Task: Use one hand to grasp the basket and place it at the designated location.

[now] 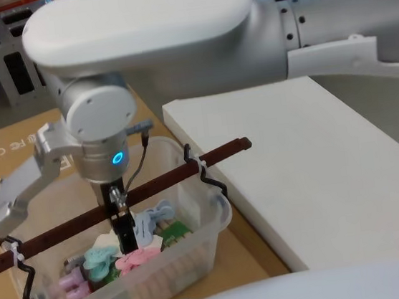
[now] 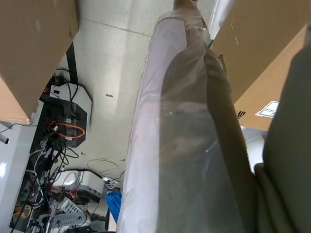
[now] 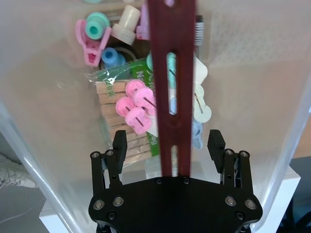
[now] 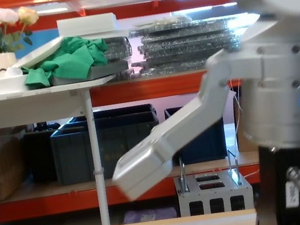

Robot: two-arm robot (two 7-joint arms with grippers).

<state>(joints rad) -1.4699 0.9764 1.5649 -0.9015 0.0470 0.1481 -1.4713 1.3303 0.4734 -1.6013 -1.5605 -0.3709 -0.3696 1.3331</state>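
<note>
**Basket position.** In the head view the basket (image 1: 195, 260) occupies the lower left of the frame, standing on the cardboard-covered table (image 1: 12, 153). Its right wall sits just beside a white slab (image 1: 317, 172) that fills the right half of the frame. The dark handle (image 1: 167, 179) runs diagonally over the opening, from the lower left rim to beyond the upper right rim. Black wire hooks (image 1: 210, 176) fix it at each end. Pink, blue and green plastic pegs (image 3: 133, 107) and a bundle of wooden pegs (image 3: 112, 114) lie on the basket floor.

**Tool position.** The right arm enters from the upper right of the head view and turns downward over the basket. The right tool (image 1: 126, 233) hangs inside the opening, at the middle of the handle.

**Tool state.** In the right wrist view the fingers (image 3: 120, 145) are spread wide, one on each side of the handle. A clear gap shows between the bar and each finger.
</note>
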